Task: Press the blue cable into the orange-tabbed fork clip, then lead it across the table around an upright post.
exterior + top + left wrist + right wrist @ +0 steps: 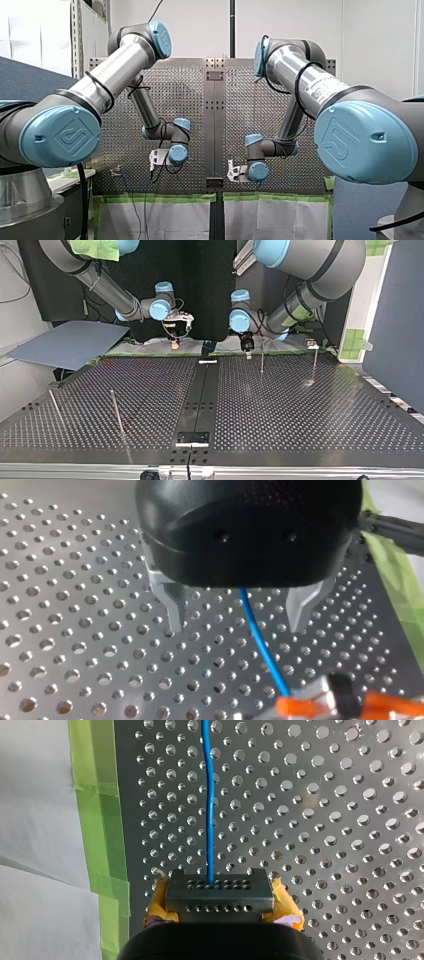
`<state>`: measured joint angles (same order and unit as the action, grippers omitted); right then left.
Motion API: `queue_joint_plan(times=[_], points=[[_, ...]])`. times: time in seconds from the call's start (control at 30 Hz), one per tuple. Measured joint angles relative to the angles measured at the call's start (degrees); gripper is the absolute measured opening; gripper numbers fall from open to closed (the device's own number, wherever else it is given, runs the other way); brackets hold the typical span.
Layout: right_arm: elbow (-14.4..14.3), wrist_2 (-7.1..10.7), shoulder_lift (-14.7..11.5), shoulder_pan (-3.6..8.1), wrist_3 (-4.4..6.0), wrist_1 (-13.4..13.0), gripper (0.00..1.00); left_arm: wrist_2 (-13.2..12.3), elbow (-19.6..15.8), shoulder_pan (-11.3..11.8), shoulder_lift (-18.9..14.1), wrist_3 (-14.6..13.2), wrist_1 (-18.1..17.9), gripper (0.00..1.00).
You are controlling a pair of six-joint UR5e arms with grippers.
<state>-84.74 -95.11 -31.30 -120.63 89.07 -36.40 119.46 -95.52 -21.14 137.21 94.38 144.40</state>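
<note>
While my left hand (237, 612) is hanging open, its 2 metal fingers (172, 610) straddling the blue cable (260, 645), that cable is running lengthwise ahead to the orange-tabbed fork clip (305, 706), so this hand is sitting nearer it. My right hand (218, 892) is seemingly clamping the cable's other stretch. The top view is showing the upright posts (261, 360) standing on the surface (300, 415); the right wrist view is missing them.

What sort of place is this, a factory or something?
Probably a robotics lab or test bench: my left arm and my right arm reach over a perforated table with thin upright posts, a blue cable and green tape along its edge.
</note>
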Motion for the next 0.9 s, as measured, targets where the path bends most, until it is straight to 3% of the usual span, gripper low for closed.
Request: queue_joint_plan(times=[0.2,0.23,0.27,0.3,0.33,0.37,0.4,0.43,0.9], points=[[-0.01,0.00,-0.01,-0.02,0.01,0.00,0.00,0.26,0.00,-0.37,0.00,-0.71,0.17,1.00],[-0.01,0.00,-0.02,-0.02,0.01,0.00,0.00,0.30,0.00,-0.38,0.00,-0.73,0.18,0.65],[-0.01,0.00,-0.03,-0.02,0.01,0.00,0.00,0.40,0.00,-0.43,-0.01,-0.80,0.17,0.52],[-0.02,0.00,-0.01,-0.02,0.01,0.00,0.00,0.50,0.00,-0.50,-0.02,-0.94,0.17,0.52],[-0.02,0.00,0.00,-0.02,0.01,0.00,0.00,0.61,0.00,-0.58,-0.01,-1.14,0.17,0.30],[-0.02,0.00,0.01,-0.01,0.01,0.00,0.00,0.80,0.00,-0.68,-0.01,-1.37,0.17,0.16],[-0.03,0.00,0.01,-0.01,0.01,0.00,0.00,0.97,0.00,-0.74,-0.01,-1.51,0.17,0.16],[-0.02,0.00,0.01,-0.01,0.02,0.00,0.00,1.15,0.00,-0.79,-0.02,-1.61,0.18,0.00],[-0.02,0.00,0.03,-0.01,0.02,0.02,0.00,0.72,0.00,-0.95,-0.02,-1.95,0.09,0.00]])
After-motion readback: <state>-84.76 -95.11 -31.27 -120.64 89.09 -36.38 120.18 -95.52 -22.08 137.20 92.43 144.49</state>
